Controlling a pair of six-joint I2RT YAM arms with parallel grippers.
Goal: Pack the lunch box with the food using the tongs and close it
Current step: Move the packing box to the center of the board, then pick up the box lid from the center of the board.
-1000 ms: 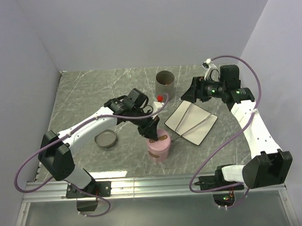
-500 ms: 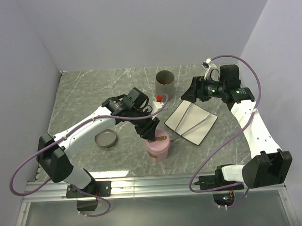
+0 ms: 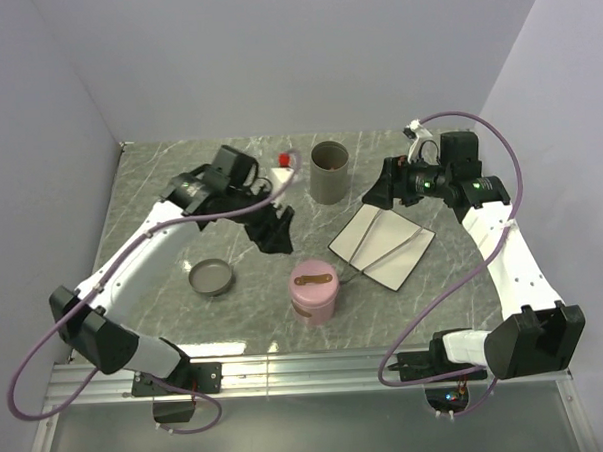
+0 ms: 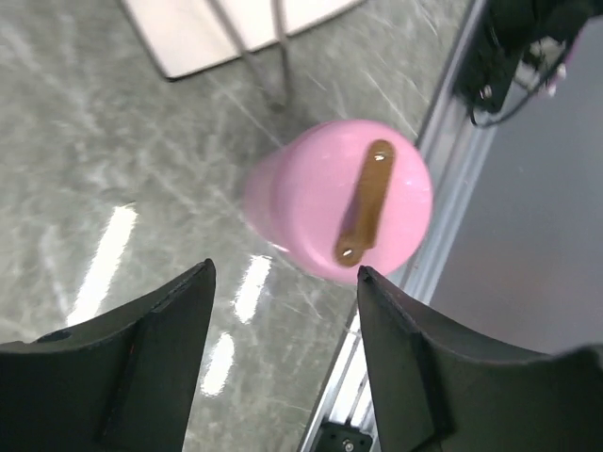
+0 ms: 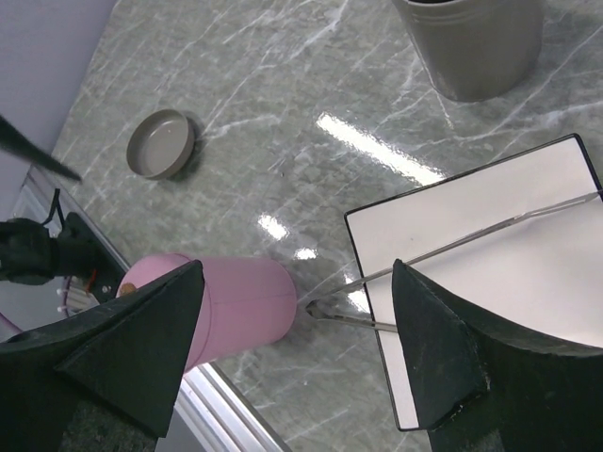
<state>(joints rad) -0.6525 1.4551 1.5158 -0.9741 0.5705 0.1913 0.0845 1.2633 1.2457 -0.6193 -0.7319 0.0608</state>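
My left gripper (image 4: 283, 275) and right gripper (image 5: 297, 273) are hanging with jaws apart, holding nothing. The pink lunch box (image 3: 315, 291) is sitting shut near the left one. The thin metal tongs (image 3: 388, 249) are lying on the white plate (image 3: 367, 229). I am guessing they are light and slippery, best pinched mid-arms.

The left gripper (image 4: 285, 273) points down, jaws parted wide with nothing between them. The right gripper (image 5: 297, 270) tilts downward too, jaws spread wide and empty.

Grey marble-look table (image 3: 160, 192) w/ pale walls (image 3: 274, 57) on 3 sides
White veins across tabletop, bright glare patches on it; aluminium rail (image 3: 308, 371) along near edge; walls plain, lilac-grey
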